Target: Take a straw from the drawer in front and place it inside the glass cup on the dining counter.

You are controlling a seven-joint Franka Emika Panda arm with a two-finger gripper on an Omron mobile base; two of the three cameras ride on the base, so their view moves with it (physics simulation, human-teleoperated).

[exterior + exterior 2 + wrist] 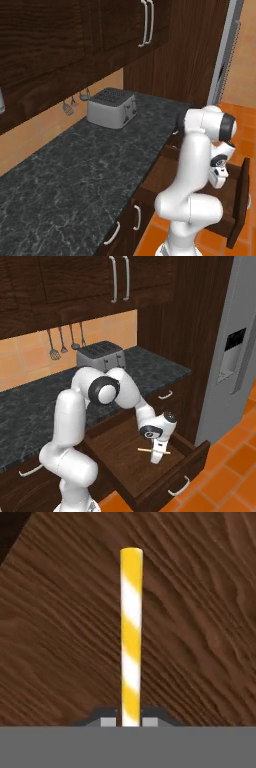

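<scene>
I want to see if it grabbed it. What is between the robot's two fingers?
The thin yellow-and-white striped straw runs up from between the small dark fingers in the hand view, over the dark brown wooden drawer floor.

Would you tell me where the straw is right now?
The straw lies in the open drawer below the black counter, between the tool's fingertips; the hand view shows it striped.
</scene>
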